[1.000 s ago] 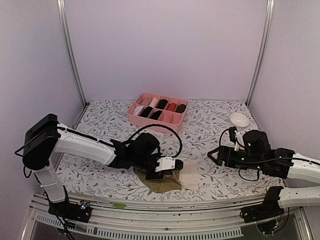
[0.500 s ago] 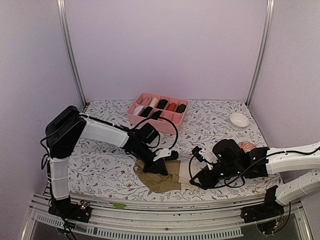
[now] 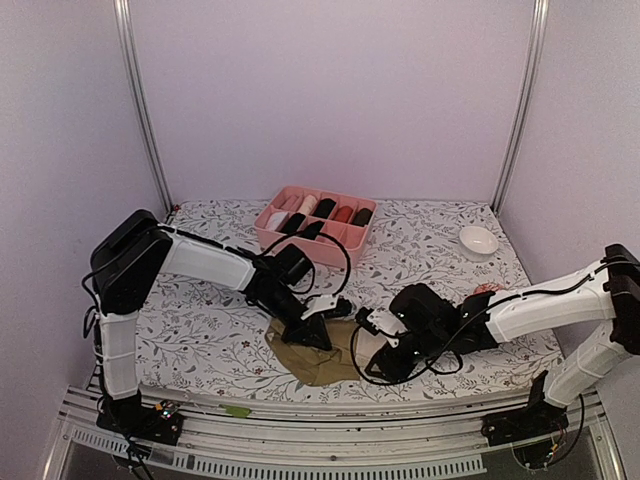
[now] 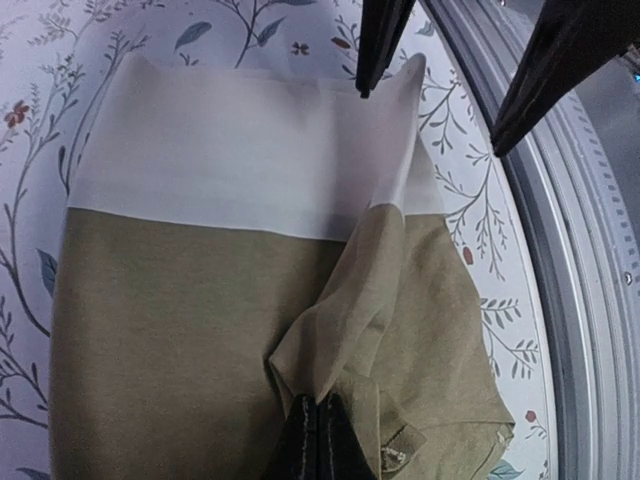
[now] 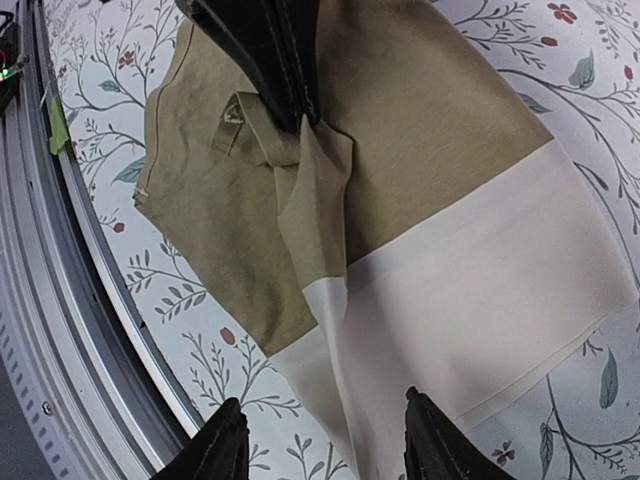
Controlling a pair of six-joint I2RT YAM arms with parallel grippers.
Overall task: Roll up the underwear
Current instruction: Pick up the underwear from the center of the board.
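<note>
One olive brief (image 3: 312, 362) lies flat on the table (image 3: 210, 330), near the front edge, right between the two arms. It's the only loose garment out there. Its cream waistband (image 4: 240, 150) points toward the right arm, and the olive body toward the left.

Left gripper (image 3: 318, 328) is down on the cloth with its fingers clenched tight. The left wrist view shows them pinching a raised fold of olive fabric (image 4: 330, 350), and a ridge of cloth runs from that pinch up to the waistband. One side of the brief is folded over the middle.

Right gripper (image 5: 325, 450) sits low over the waistband's outer edge, fingers (image 5: 225, 445) spread and released, grasping nothing. The cream band lies under the gap between them. From the left wrist view both right fingers (image 4: 383, 40) show as two dark prongs, one over the band's corner, the other off over the floral cloth.

Farther back there's one pink box (image 3: 300, 245) with rolled pieces in its compartments, too small to count. One white bowl (image 3: 478, 240) sits at the far right. One red-and-white ball (image 3: 488, 290) peeks out beside the right arm.
</note>
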